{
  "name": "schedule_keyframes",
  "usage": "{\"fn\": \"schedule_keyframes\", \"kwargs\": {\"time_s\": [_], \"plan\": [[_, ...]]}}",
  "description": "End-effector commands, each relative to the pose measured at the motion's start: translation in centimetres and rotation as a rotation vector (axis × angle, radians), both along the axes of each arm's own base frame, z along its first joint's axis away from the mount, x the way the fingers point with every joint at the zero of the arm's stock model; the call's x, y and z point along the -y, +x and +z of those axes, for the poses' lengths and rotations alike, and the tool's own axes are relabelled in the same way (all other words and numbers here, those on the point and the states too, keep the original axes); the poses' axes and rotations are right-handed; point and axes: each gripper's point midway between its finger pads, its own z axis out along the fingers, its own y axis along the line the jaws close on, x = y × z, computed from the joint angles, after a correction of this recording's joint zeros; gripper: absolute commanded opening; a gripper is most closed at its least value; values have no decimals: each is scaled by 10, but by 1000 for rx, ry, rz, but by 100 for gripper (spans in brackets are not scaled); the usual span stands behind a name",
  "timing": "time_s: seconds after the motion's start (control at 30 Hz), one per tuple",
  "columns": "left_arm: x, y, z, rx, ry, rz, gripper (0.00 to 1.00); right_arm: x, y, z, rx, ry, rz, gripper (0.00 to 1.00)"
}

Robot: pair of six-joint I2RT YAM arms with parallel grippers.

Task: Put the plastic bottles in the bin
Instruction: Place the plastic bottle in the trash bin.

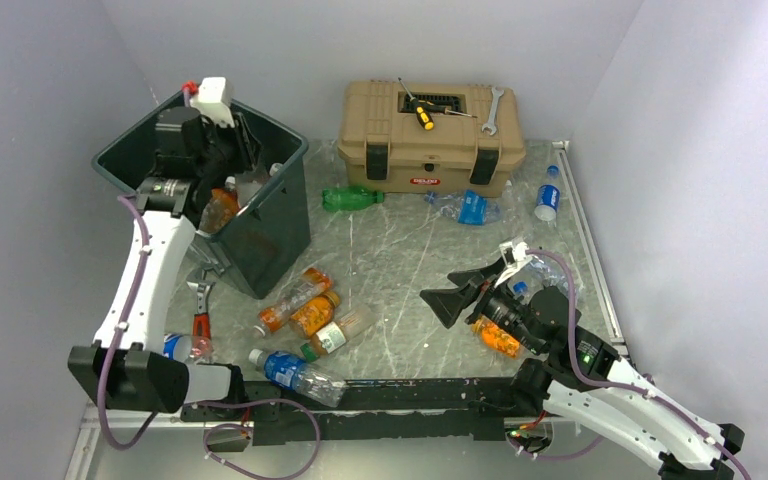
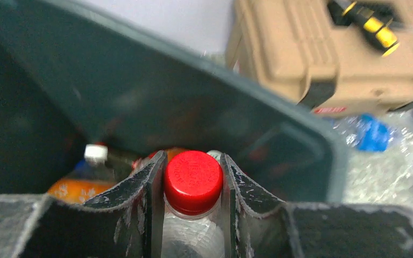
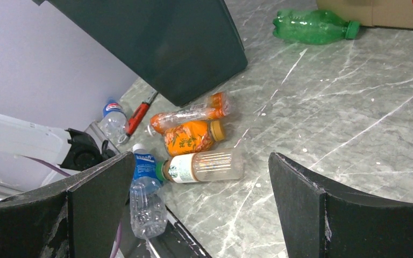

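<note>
**Left pincer grips a bottle inside the bin; right pincer gapes over the worktop**

The left pincer (image 2: 192, 164) is clamped on the neck of a red-capped clear bottle (image 2: 192, 183), 1 finger on each side just under the cap. It hangs inside the mouth of the bin (image 1: 265, 240), with the bin's inner wall and a rounded rim corner rising close ahead. Below it in the bin lies an orange bottle (image 2: 72, 189) with a white cap; the rest down there is too dark to make out.

The right pincer (image 1: 450, 290) is well to the right of the bin, high over the worktop (image 1: 400, 255), with its jaws spread wide and nothing between them.

Just off the bin's near corner lies a cluster of 4 bottles: 2 orange ones (image 1: 298, 300), a clear one with a white label (image 1: 338, 332) and a blue-labelled one (image 1: 295, 372). From that cluster to the right pincer the marble is bare. A green bottle (image 1: 352, 198) lies to the right of the bin's far side, up against the toolbox (image 1: 430, 140). An orange-handled wrench (image 1: 201, 322) lies at the bin's near-left foot, in the narrow gap beside the left arm.
</note>
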Motion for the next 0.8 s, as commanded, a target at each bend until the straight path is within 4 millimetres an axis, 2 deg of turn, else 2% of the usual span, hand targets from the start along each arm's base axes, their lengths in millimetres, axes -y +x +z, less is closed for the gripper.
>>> {"fn": "schedule_keyframes", "kwargs": {"time_s": [0.0,0.07,0.1,0.13,0.17,0.33,0.4,0.47,0.53,0.63,0.77], "plan": [[14,1,-33,-69,-25,-65,6,1,2,18,34,52,-16,100],[9,1,-36,-84,-18,-38,49,1,3,17,33,48,-17,100],[5,0,-33,-78,-20,-9,65,0,3,17,32,47,-16,100],[1,-1,-26,-58,-20,15,91,0,3,17,33,46,-16,100],[-4,-4,-15,-25,-19,41,98,0,3,18,34,45,-15,100],[-19,-26,51,151,-43,126,99,-2,7,15,31,20,-19,100],[-17,-41,75,211,-58,121,99,-4,8,12,26,6,-21,100],[-6,-56,96,265,-65,65,100,-6,10,6,18,-7,-20,100],[20,-74,111,306,-69,-70,100,-9,11,-1,10,-27,-11,100],[61,-98,113,314,-66,-300,99,-19,10,-21,-18,-99,32,100],[99,-116,91,316,9,-485,100,-42,8,-64,-110,-251,141,99]]}}
